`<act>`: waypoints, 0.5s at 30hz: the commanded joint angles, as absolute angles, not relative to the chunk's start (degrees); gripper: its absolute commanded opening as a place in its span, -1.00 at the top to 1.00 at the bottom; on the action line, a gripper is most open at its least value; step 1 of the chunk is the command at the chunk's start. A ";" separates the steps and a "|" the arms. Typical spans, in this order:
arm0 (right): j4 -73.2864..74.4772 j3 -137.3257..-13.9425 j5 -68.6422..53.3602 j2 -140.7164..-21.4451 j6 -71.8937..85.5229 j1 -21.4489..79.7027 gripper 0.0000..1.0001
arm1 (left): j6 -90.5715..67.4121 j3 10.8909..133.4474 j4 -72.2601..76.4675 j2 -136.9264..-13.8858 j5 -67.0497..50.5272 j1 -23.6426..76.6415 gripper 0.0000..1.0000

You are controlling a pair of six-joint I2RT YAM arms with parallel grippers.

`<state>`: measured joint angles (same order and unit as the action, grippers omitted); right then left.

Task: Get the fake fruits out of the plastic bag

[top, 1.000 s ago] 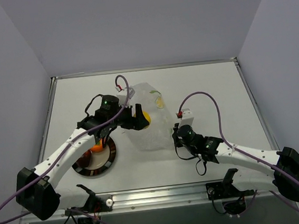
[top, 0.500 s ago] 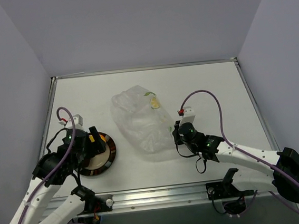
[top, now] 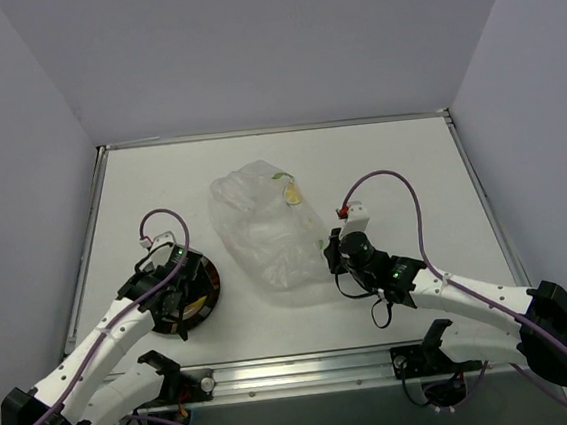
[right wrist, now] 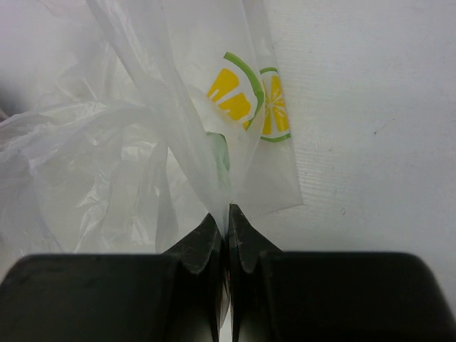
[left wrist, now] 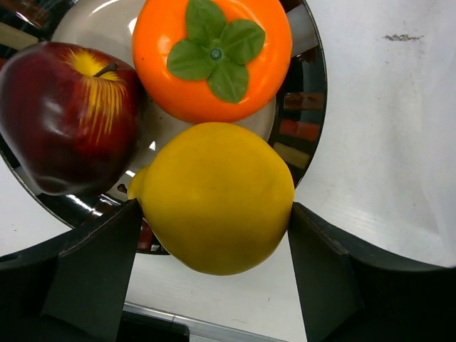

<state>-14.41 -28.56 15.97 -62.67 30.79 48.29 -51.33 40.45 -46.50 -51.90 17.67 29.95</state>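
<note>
The lemon (left wrist: 214,192) is pinched in the left tool (left wrist: 214,210), overhanging the plate (left wrist: 314,78) rim on the tool's base side. The apple (left wrist: 64,121) and orange (left wrist: 214,57) are seated just beyond it. The bag (right wrist: 107,164) edge is clamped in the closed right tool (right wrist: 228,222), with the film spread ahead.

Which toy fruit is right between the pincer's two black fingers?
The yellow lemon: it sits between the fingers of the left pincer. The orange fruit with green leaves and the red apple lie beyond it.
</note>
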 commanded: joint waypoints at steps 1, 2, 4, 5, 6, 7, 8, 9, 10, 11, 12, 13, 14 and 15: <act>-16.17 -28.74 15.91 -62.05 30.50 47.81 1.00 | -54.66 39.29 -41.84 -51.68 19.25 29.71 0.36; -16.17 -28.91 16.08 -62.22 30.41 47.90 1.00 | -55.10 38.68 -41.57 -51.51 19.34 29.79 0.35; -16.17 -29.18 15.82 -62.40 30.41 47.81 1.00 | -56.33 36.92 -41.22 -51.07 19.69 29.79 0.30; -16.17 -29.53 15.82 -62.49 30.32 47.81 1.00 | -56.86 36.39 -41.48 -50.72 19.95 29.79 0.27; -16.08 -29.62 15.91 -62.32 30.24 47.81 1.00 | -57.21 35.95 -41.57 -50.45 20.56 29.79 0.23; -16.00 -29.79 16.00 -62.23 30.15 47.81 1.00 | -57.39 34.73 -41.49 -50.36 20.83 29.71 0.10; -15.91 -30.06 16.00 -61.88 30.15 47.81 1.00 | -57.48 34.28 -41.31 -50.10 20.83 29.71 0.01; -15.65 -30.32 16.00 -61.70 30.15 47.81 0.98 | -57.65 33.84 -41.31 -50.18 20.92 29.79 -0.07; -15.30 -30.58 16.00 -61.53 30.15 47.81 0.97 | -57.57 33.75 -41.22 -50.36 21.18 29.79 -0.16; -14.77 -31.02 15.82 -61.00 30.15 47.81 0.97 | -57.48 33.58 -41.05 -50.54 21.09 29.79 -0.31; -14.68 -31.11 15.82 -60.74 30.06 47.81 0.96 | -57.48 33.57 -41.04 -50.54 21.09 29.79 -0.38; -14.68 -31.20 15.91 -60.38 29.97 47.81 0.95 | -57.05 33.75 -41.04 -50.45 21.09 29.88 -0.47; -13.98 -31.46 15.82 -60.03 29.80 47.81 0.94 | -56.87 34.10 -41.13 -50.10 20.92 29.88 -0.70; -13.37 -32.33 15.73 -59.94 29.71 47.81 0.90 | -56.78 34.36 -41.65 -49.84 20.92 29.80 -0.74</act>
<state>-14.22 -28.71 15.73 -61.95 30.70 48.29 -56.10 32.88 -41.43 -50.81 19.55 29.95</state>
